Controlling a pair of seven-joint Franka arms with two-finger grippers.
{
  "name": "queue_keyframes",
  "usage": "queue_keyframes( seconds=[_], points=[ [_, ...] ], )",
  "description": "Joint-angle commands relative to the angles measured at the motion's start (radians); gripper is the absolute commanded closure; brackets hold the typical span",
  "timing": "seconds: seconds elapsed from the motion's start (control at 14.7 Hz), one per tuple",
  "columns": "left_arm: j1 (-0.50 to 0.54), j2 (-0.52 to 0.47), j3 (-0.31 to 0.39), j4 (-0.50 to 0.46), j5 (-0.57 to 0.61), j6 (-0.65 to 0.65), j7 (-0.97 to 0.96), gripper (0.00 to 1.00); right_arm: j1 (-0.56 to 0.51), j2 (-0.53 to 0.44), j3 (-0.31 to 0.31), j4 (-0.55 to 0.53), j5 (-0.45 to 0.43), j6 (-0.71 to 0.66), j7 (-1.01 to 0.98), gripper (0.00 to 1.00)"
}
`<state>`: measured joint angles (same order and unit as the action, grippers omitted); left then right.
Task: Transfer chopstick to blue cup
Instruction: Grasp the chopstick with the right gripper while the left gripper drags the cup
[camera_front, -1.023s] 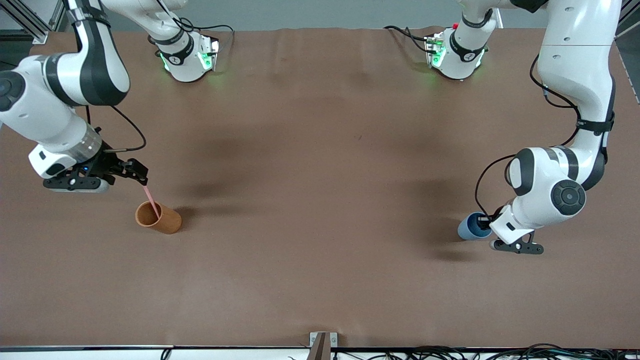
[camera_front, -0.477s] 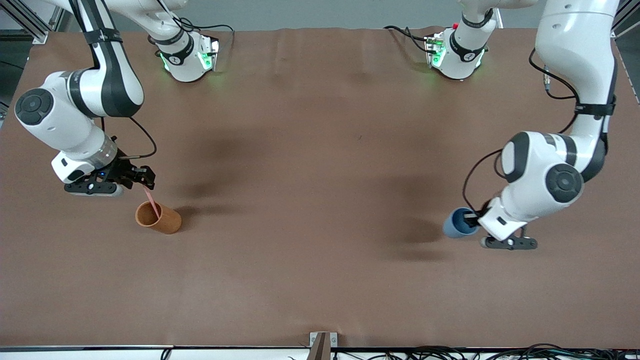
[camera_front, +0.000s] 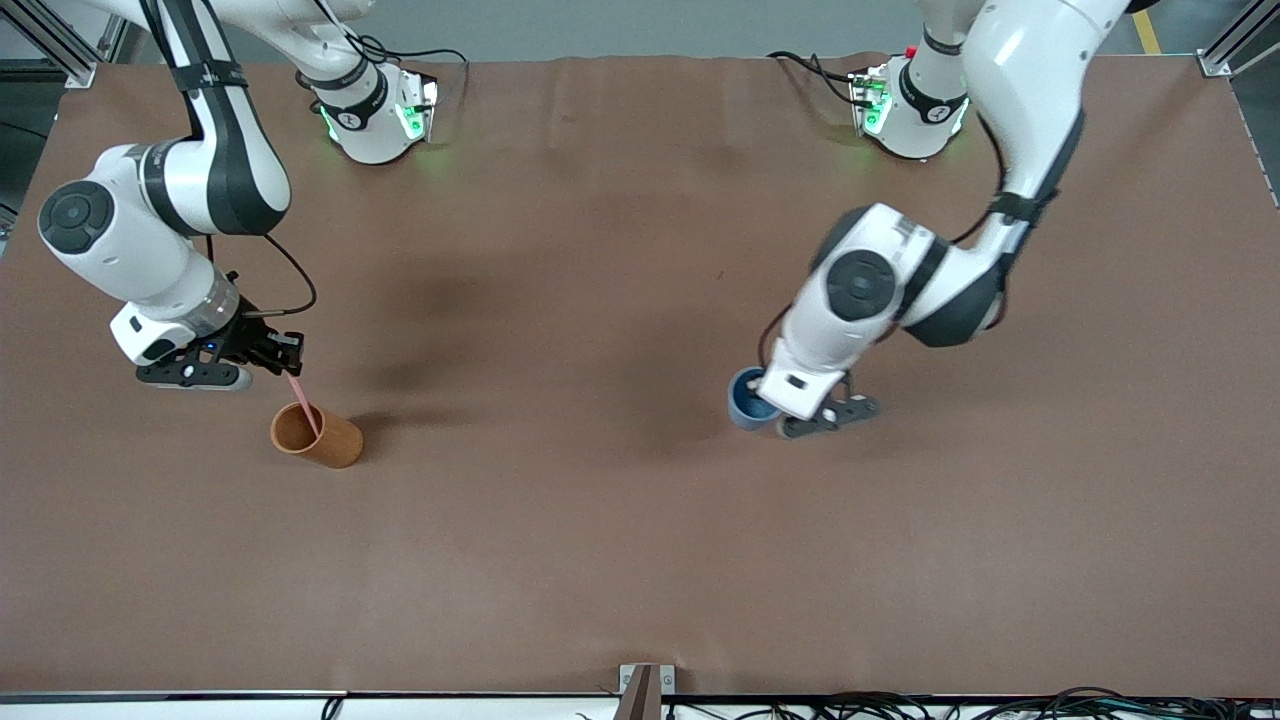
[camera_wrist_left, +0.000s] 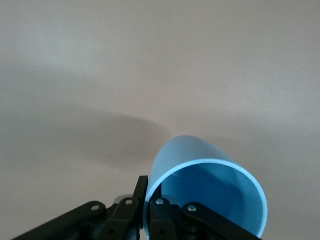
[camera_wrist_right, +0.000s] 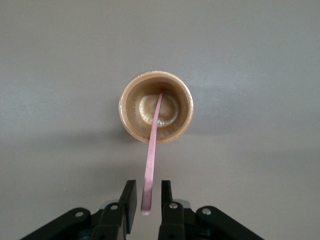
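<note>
One thin pale pink chopstick (camera_wrist_right: 151, 160) stands tilted in the single orange-brown cylindrical cup (camera_front: 316, 437) toward the right arm's end of the brown surface (camera_front: 620, 560), its top between the right tool's (camera_wrist_right: 145, 200) slightly parted fingers. The left tool (camera_wrist_left: 147, 207) is clamped on the one light blue round cup's (camera_wrist_left: 210, 195) rim, over mid-surface. The pick-up seems under way; next calls for closing and lifting straight out.

You can't see the left gripper (camera_front: 775, 408) fully — its wrist hides much of the blue cup (camera_front: 745, 402); the cup's lower rim runs off the left wrist view's edge.
</note>
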<state>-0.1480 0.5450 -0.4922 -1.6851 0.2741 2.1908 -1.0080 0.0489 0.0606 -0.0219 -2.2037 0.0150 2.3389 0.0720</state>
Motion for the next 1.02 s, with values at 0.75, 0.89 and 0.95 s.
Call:
queue_keyframes(
  seconds=[0.75,0.89,0.95],
  points=[
    [-0.144,0.233,-0.080,0.168,0.146,0.072,-0.349,0.99,-0.008,-0.015,0.005,0.404,-0.013,-0.488,0.101,0.99],
    [-0.142,0.234,-0.080,0.168,0.163,0.072,-0.362,0.95,-0.011,-0.013,0.005,0.542,-0.012,-0.657,0.100,0.99],
    [-0.142,0.236,-0.080,0.166,0.163,0.072,-0.362,0.93,-0.011,-0.013,0.005,0.599,-0.009,-0.726,0.100,0.99]
  ],
)
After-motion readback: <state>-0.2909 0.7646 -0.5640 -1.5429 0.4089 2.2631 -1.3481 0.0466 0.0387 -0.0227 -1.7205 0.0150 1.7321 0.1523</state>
